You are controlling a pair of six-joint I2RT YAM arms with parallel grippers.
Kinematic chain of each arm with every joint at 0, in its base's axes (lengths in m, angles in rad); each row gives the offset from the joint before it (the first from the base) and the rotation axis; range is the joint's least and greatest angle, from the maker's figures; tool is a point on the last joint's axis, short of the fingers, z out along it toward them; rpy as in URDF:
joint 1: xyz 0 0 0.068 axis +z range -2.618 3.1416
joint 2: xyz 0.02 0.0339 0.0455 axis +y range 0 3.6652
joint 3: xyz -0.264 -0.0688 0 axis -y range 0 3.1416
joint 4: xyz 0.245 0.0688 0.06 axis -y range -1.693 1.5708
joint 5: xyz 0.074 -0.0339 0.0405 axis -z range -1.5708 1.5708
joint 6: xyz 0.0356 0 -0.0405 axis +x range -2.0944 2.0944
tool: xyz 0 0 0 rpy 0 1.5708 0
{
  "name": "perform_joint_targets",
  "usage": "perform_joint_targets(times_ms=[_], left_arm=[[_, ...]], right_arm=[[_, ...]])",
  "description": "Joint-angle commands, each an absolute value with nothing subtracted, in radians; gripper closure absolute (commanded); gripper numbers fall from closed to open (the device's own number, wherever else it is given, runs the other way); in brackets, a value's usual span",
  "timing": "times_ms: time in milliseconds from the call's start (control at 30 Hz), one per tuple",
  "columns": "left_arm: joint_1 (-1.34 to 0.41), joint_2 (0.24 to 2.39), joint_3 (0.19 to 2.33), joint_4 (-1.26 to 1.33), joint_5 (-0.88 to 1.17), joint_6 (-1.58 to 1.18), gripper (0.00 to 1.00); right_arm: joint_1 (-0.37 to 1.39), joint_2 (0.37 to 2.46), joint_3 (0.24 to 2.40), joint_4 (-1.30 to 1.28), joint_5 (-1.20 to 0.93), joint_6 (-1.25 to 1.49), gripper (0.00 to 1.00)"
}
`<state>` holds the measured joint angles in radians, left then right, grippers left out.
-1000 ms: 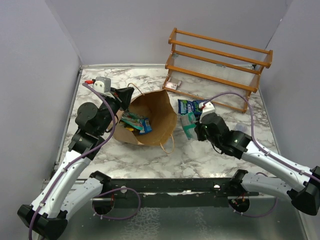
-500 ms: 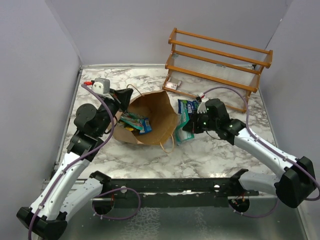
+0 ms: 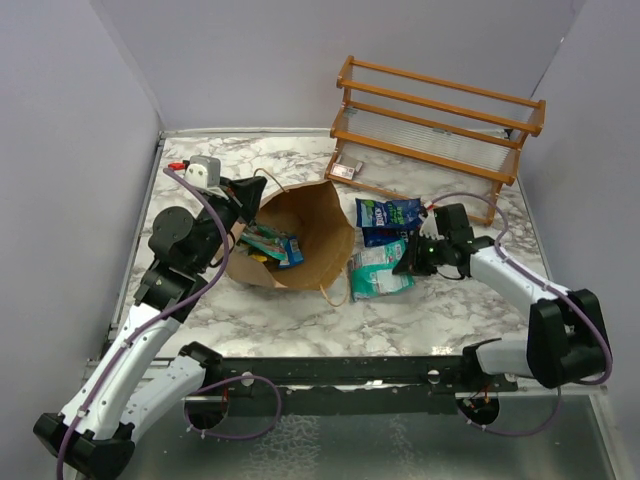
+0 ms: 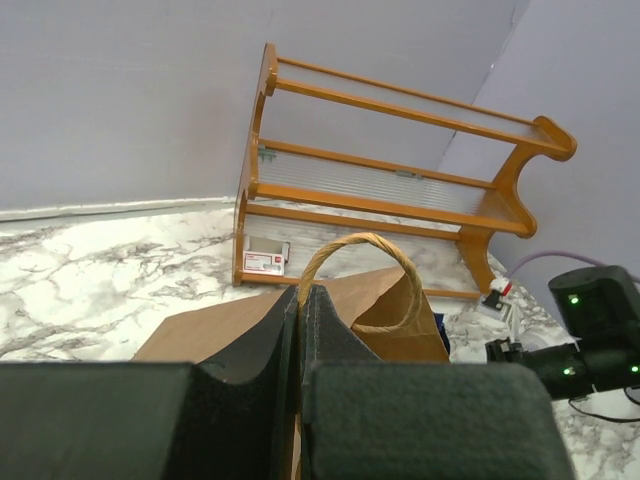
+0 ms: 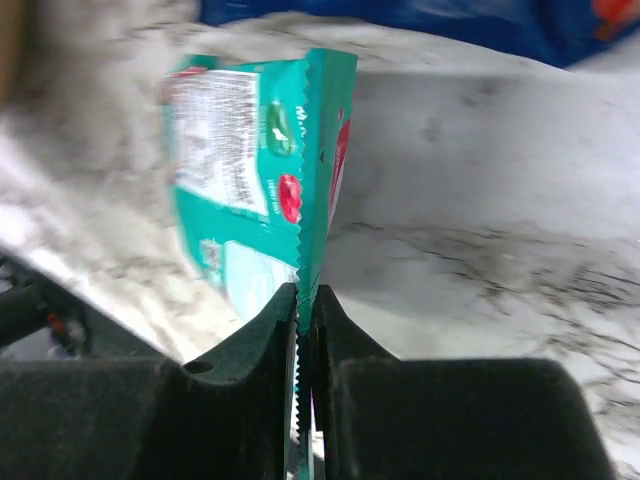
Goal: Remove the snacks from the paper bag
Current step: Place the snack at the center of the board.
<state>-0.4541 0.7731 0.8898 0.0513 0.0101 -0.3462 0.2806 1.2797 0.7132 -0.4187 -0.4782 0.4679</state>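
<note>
**A:** What is different from a second ago?

**B:** The teal packet (image 3: 378, 270) is down. A second ago the right gripper (image 3: 408, 263) carried it upright, just right of the paper bag (image 3: 310, 225). Now it lies flat on the table (image 3: 420, 315), around the middle, just outside the bag's right side.

**A:** Has it been let go?

**B:** Not that I can see. In the right wrist view the jaws are pinched on the packet's serrated edge, with hardly a gap. At most, I judge, the release is only beginning.

**A:** And the other arm?

**B:** The left gripper (image 3: 250, 192) has not shifted. It is clamped on the bag's handle at the left side, holding the mouth open.

**A:** So where does the task stand?

**B:** Three snacks are out. One is the teal packet. The others are two blue packets (image 3: 388, 212) just beyond it toward the far edge, in front of the wooden rack (image 3: 440, 115). But several packets (image 3: 272, 245) show inside the bag, so I'd call it partly done. Next the right jaws need to part and the arm needs to return to the bag's mouth.
</note>
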Motion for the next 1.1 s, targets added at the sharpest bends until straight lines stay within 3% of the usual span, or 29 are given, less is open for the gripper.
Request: perform_joint_targets(times_ms=[0, 100, 200, 233, 333, 400, 633, 867, 1067], left_arm=[[-0.456, 0.77, 0.889, 0.09, 0.023, -0.358, 1.0], [-0.456, 0.77, 0.892, 0.101, 0.083, -0.345, 1.0], [-0.456, 0.786, 0.891, 0.112, 0.212, -0.329, 1.0], [-0.457, 0.791, 0.888, 0.115, 0.237, -0.329, 1.0], [-0.456, 0.792, 0.875, 0.127, 0.324, -0.33, 1.0], [-0.457, 0.787, 0.862, 0.133, 0.39, -0.33, 1.0], [-0.457, 0.716, 0.742, 0.2, 0.557, -0.325, 1.0], [-0.457, 0.641, 0.563, 0.395, 0.671, -0.425, 1.0], [-0.46, 0.62, 0.506, 0.406, 0.67, -0.508, 1.0]], right_arm=[[0.265, 1.359, 0.688, -0.455, -0.254, 0.49, 0.87], [0.259, 1.352, 0.689, -0.473, -0.161, 0.512, 0.85], [0.259, 1.323, 0.672, -0.448, -0.129, 0.514, 0.72], [0.259, 1.316, 0.672, -0.448, -0.116, 0.518, 0.64], [0.259, 1.289, 0.678, -0.472, -0.08, 0.538, 0.26], [0.259, 1.243, 0.681, -0.489, -0.085, 0.555, 0.13], [0.259, 0.964, 0.727, -0.45, -0.259, 0.497, 0.08], [0.259, 0.797, 0.649, -0.178, -0.482, 0.378, 0.07], [0.303, 0.706, 0.556, 0.036, -0.715, 0.252, 0.21]])
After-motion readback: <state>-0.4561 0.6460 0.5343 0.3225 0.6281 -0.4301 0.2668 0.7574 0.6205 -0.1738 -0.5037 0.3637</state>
